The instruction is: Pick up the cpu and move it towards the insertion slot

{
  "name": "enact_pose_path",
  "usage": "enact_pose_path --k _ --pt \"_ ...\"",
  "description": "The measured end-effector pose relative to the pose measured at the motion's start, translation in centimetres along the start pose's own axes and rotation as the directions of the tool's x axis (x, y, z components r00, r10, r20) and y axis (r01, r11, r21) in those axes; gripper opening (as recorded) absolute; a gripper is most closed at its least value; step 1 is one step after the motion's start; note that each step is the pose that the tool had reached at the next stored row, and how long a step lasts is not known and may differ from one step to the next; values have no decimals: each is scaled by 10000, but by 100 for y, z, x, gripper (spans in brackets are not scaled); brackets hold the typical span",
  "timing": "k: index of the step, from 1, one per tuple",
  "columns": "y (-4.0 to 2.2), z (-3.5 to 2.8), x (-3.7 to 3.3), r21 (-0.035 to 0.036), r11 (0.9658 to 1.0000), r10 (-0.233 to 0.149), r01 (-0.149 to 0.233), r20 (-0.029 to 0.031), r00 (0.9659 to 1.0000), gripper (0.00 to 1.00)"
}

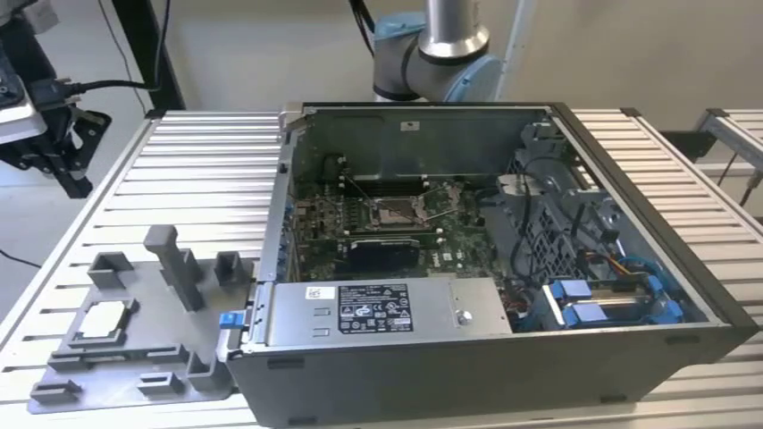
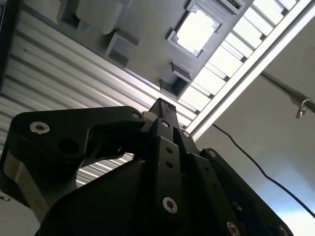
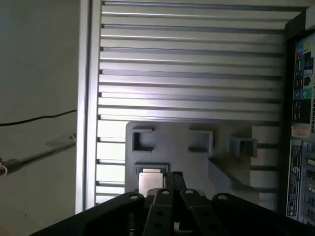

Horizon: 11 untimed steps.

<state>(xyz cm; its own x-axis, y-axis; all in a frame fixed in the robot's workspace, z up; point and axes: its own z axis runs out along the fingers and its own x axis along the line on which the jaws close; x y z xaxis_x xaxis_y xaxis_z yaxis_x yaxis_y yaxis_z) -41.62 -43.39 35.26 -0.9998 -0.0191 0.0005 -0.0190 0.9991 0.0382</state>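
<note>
Approach step: the hand [image 3: 173, 177] hangs above the grey tray [image 1: 143, 344], and the cpu [image 2: 197, 30] is not yet taken.

In both wrist views the fingers of the hand are drawn together and nothing is between them. The cpu lies flat in its recess of the tray on the desk [image 1: 203, 179], below the hand and a little to the side of its fingertips, apart from them. The insertion slot [image 1: 394, 212] is well apart from the hand, inside the open computer case [image 1: 477, 357]. I judge the task to be at its very beginning: the pick is not done. A grasp would call for the fingers to open wide enough for the chip, and for the hand to be centred over it and lowered straight, so that the recess walls are not struck.
</note>
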Motion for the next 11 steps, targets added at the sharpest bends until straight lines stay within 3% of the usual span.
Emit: enact_pose_path --k 6,11 --pt "-94 29 82 0 10000 -1 1 -1 10000 0" --pt "-173 59 112 0 10000 0 0 -5 10000 0"
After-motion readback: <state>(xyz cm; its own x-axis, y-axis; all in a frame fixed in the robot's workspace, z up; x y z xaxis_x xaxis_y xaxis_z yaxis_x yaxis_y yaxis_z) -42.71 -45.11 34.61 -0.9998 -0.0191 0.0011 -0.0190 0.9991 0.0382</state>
